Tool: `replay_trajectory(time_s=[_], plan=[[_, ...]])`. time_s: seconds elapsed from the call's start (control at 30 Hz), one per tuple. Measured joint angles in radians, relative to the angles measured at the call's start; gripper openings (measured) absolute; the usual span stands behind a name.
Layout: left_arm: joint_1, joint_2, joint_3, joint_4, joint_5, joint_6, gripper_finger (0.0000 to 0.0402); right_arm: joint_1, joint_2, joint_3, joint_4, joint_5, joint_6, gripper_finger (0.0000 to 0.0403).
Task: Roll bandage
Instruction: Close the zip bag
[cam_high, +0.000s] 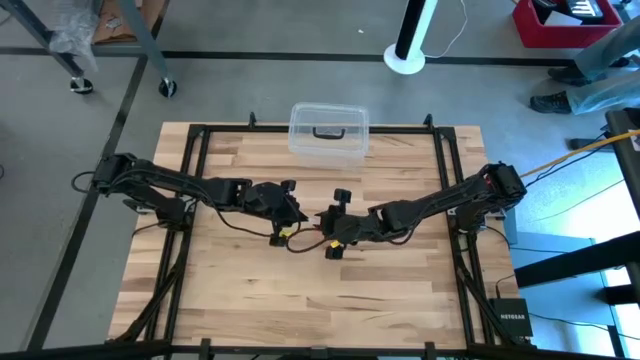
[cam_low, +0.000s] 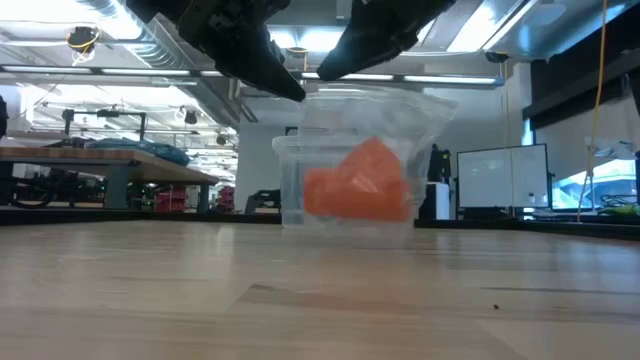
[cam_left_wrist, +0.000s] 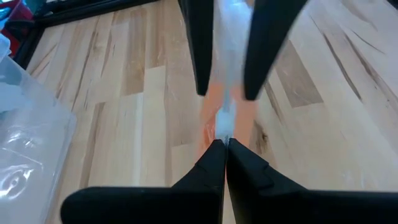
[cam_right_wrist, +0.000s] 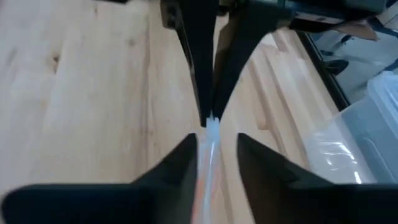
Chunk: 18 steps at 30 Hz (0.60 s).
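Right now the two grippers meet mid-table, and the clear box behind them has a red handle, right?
Not quite: the box has a dark handle, not red, as the high view shows. The left gripper and right gripper do meet mid-table.

A clear plastic box (cam_high: 328, 133) with a dark handle is sitting at the far edge of the light wooden counter (cam_high: 250, 290), inside the black frame (cam_high: 190, 150) that is running around the counter's rim. A white fan base (cam_high: 405, 60) is standing on the grey floor beyond it. A red bin (cam_high: 560, 22) is resting in the far corner, and a person's shoe (cam_high: 550, 101) is showing nearby. A small black network box (cam_high: 510, 318) is lying on the counter.
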Motion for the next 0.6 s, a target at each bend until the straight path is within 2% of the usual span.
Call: replay_trajectory(time_s=[0.17,0.3,0.4,0.6], plan=[[0.0,0.0,0.0,0.001,0.0,0.0,0.0,-0.004,-0.002,0.0,0.033,-0.016,-0.002,0.0186],[0.0,0.0,0.0,-0.001,0.001,-0.002,0.0,-0.023,0.017,0.0,0.035,-0.016,-0.012,0.0208],[0.0,0.0,0.0,0.0,0.0,-0.002,0.0,-0.03,0.025,0.0,0.049,-0.016,-0.029,0.02],[0.0,0.0,0.0,0.001,0.001,-0.001,0.0,-0.042,0.05,0.0,0.065,-0.016,-0.039,0.0141]])
